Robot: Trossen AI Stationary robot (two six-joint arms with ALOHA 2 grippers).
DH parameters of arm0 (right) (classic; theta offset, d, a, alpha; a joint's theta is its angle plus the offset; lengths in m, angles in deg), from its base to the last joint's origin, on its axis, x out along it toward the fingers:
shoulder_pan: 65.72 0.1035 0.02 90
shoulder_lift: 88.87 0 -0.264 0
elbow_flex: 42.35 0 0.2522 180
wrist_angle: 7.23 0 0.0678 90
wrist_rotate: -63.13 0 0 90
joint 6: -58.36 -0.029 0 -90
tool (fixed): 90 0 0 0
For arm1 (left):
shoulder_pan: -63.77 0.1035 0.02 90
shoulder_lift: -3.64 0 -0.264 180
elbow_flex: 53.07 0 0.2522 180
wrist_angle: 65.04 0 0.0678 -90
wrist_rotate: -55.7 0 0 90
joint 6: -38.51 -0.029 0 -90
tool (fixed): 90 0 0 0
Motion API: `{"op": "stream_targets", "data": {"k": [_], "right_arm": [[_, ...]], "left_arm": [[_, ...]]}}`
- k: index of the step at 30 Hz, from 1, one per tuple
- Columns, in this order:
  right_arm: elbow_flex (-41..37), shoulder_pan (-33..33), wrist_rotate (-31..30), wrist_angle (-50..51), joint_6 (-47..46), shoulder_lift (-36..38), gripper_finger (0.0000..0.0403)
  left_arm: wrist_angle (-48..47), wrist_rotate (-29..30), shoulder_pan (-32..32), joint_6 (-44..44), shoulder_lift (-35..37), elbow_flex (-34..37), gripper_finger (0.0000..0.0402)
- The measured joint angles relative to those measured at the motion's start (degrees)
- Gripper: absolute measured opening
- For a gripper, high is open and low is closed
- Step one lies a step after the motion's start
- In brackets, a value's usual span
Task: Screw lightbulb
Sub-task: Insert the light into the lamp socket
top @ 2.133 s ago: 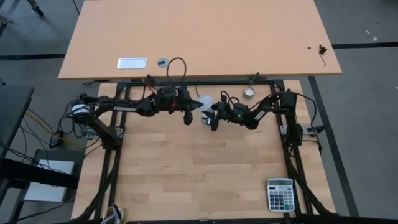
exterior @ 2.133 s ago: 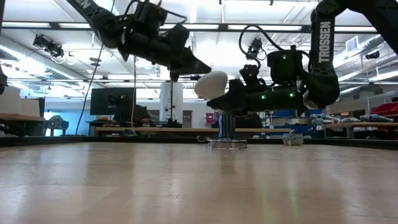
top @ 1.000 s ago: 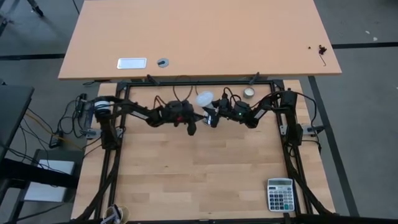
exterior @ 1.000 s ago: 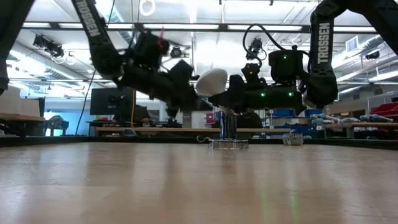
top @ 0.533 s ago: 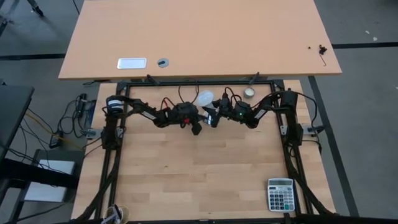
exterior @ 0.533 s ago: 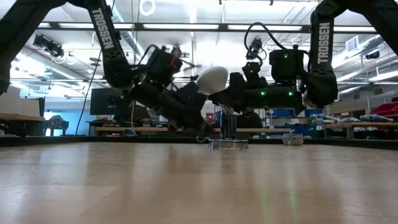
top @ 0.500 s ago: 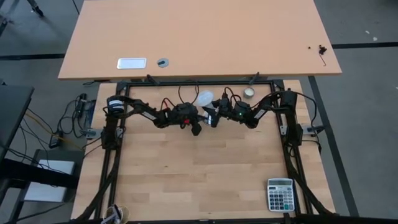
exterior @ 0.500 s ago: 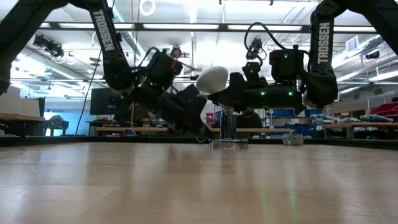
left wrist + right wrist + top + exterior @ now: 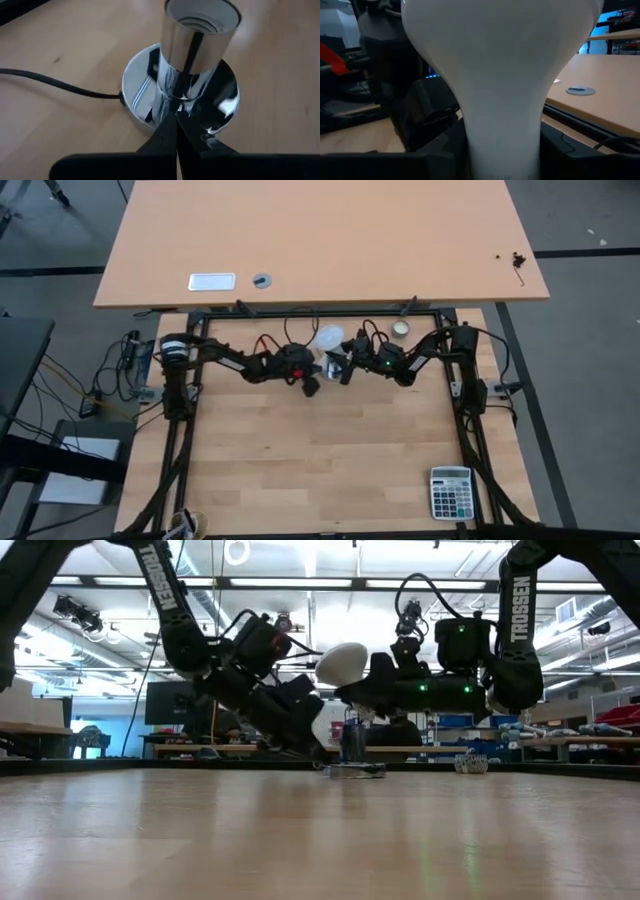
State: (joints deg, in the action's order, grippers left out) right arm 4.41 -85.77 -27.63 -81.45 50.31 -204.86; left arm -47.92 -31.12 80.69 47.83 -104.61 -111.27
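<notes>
High view: your left tool [image 9: 311, 385], fingers together, has come in beside the socket [image 9: 333, 366] at frame centre.

Low view: right tool [image 9: 352, 692] clamps the lightbulb [image 9: 341, 663] above it.

Left wrist view: socket braced; threading can begin.

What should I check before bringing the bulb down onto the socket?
1. Bulb held: ok. The right gripper is closed on the neck of the lightbulb.
2. Socket braced: ok. The left gripper is shut, its tips pressed against the chrome socket at its base.
3. Socket mouth free: ok, threads visible in the left wrist view.
4. Socket upright: ok, its base looks flat in the low view.
5. Bulb over socket: cannot tell.
6. Black cord clear: ok, it trails off sideways.
</notes>
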Motion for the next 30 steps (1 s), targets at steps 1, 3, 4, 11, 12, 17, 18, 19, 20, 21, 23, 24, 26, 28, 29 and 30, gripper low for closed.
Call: {"op": "stream_targets", "data": {"k": [1, 3, 4, 11, 12, 17, 18, 19, 20, 21, 23, 24, 26, 28, 29, 30], "right_arm": [[0.00, 0.00, 0.24, -0.32, -0.20, 0.00, 0.0158], [0.02, 0.00, 0.57, -1.42, -0.81, -0.01, 0.0158], [0.11, 0.01, 0.80, -1.57, -0.84, 0.02, 0.0158], [2.42, 0.70, 3.82, -0.46, -0.93, 0.20, 0.0158], [2.76, 0.90, 3.90, 0.04, -0.92, 0.20, 0.0158], [5.09, 1.66, 6.20, 6.15, -0.81, 0.20, 0.0158], [5.83, 1.66, 6.65, 7.95, -0.95, 0.20, 0.0158], [6.37, 1.66, 6.99, 9.27, -1.13, 0.23, 0.0158], [7.12, 1.66, 7.30, 10.96, -1.40, 0.27, 0.0158], [7.82, 1.66, 7.72, 12.73, -1.59, 0.28, 0.0158], [9.14, 1.66, 7.91, 15.30, -2.18, 0.31, 0.0158], [9.72, 1.66, 8.02, 16.21, -2.34, 0.31, 0.0158], [10.66, 1.66, 8.46, 17.92, -2.33, 0.35, 0.0159], [10.96, 1.66, 8.88, 18.65, -2.33, 0.56, 0.0161], [11.05, 1.65, 9.16, 18.76, -2.33, 0.61, 0.0162], [11.09, 1.55, 9.30, 19.04, -2.33, 0.86, 0.0162]], "left_arm": [[-1.61, 0.03, 0.08, -0.14, 1.84, 0.66, 0.0000], [-4.05, 0.13, 0.38, -0.58, 5.36, 2.18, 0.0000], [-4.78, 0.13, 0.62, -0.79, 7.45, 2.77, 0.0000], [-3.87, -1.09, 1.11, -0.09, 19.23, 6.03, 0.0000], [-2.76, -1.14, 1.17, -0.11, 20.57, 6.15, 0.0000], [-1.94, -1.11, 2.40, -0.37, 23.47, 6.56, 0.0000], [-1.76, -1.26, 2.73, -0.57, 23.81, 6.59, 0.0000], [-1.00, -1.60, 3.00, -0.96, 23.97, 6.61, 0.0000], [-0.25, -1.89, 3.29, -1.19, 23.98, 6.51, 0.0000], [-0.32, -2.19, 3.50, -1.20, 23.98, 6.50, 0.0000], [-0.61, -2.78, 3.81, -1.20, 23.96, 6.54, 0.0000], [-0.48, -2.87, 3.82, -1.25, 23.96, 6.54, 0.0000], [-0.01, -2.93, 3.76, -1.66, 23.96, 6.54, 0.0000], [-0.07, -3.29, 3.76, -1.73, 23.96, 6.54, 0.0000], [-0.20, -3.34, 3.74, -1.77, 23.96, 6.54, 0.0000], [-0.25, -3.39, 3.74, -1.85, 23.96, 6.54, 0.0000]]}}
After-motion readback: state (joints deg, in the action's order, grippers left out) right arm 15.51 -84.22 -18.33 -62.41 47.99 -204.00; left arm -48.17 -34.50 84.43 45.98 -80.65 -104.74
